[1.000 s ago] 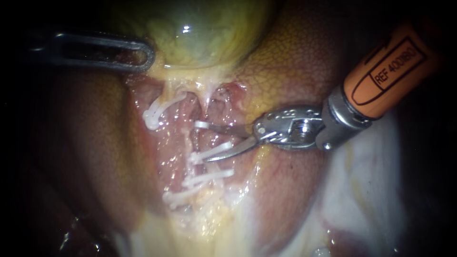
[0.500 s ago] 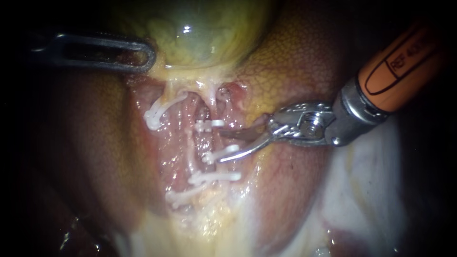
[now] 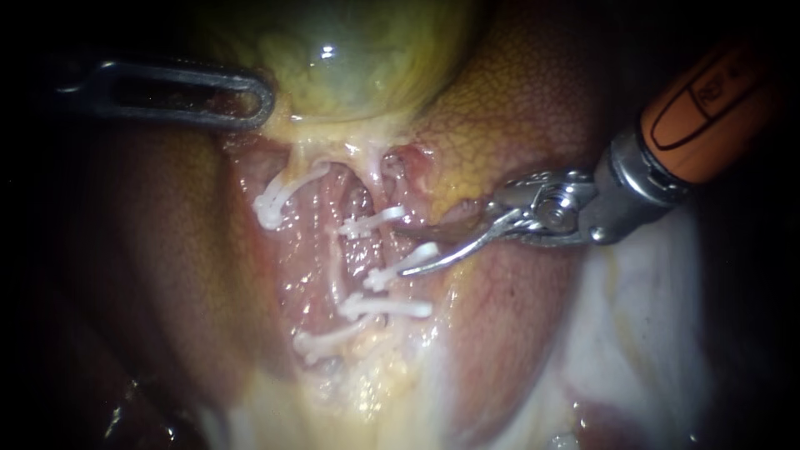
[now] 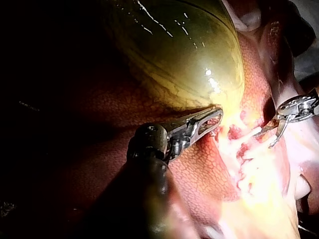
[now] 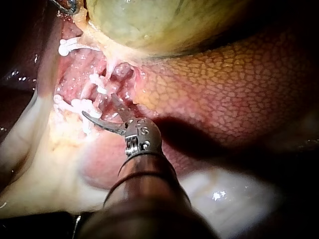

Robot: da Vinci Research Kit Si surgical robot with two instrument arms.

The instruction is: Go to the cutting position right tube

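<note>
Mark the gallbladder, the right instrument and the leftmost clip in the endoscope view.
gallbladder (image 3: 350, 62), endoscope view, on its green dome.
right instrument (image 3: 402, 252), endoscope view, midway between its open blade tips.
leftmost clip (image 3: 282, 194), endoscope view, on its white middle.

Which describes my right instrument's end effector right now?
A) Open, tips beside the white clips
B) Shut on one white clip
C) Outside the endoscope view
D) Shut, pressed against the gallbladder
A: the right instrument shows a clear gap between its two blades in both the endoscope and right wrist views. The tips lie beside the white clips and grip nothing.
</note>
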